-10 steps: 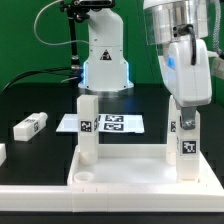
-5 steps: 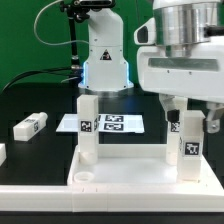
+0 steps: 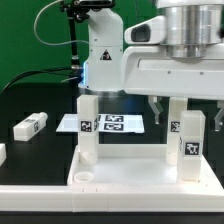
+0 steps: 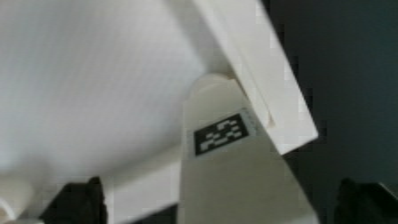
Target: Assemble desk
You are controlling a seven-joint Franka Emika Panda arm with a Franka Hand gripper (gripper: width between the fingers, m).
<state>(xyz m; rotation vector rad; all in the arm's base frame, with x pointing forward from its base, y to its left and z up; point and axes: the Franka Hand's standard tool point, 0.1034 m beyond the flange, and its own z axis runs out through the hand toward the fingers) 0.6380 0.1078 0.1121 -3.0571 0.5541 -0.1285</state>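
The white desk tabletop (image 3: pixel 125 176) lies at the front with its raised rim up. Three white tagged legs stand in its corner sockets: one at the back left (image 3: pixel 88 125), one at the back right (image 3: pixel 174 118) and one at the front right (image 3: pixel 191 145). The front left socket (image 3: pixel 85 179) holds no leg. A loose leg (image 3: pixel 30 125) lies on the black table to the left. My gripper (image 3: pixel 185 110) hangs over the right-hand legs, open. In the wrist view my gripper (image 4: pixel 222 205) straddles one leg's top (image 4: pixel 231 150) with a gap on both sides, beside the tabletop (image 4: pixel 89 90).
The marker board (image 3: pixel 112 123) lies flat behind the tabletop. The robot's white base (image 3: pixel 104 60) stands at the back centre. A small white piece (image 3: pixel 2 152) shows at the exterior view's left edge.
My hand has turned about its vertical axis over the right-hand legs, from side-on to broadside. Its fingers now stand spread on either side of the leg. The front right leg has moved slightly to the right.
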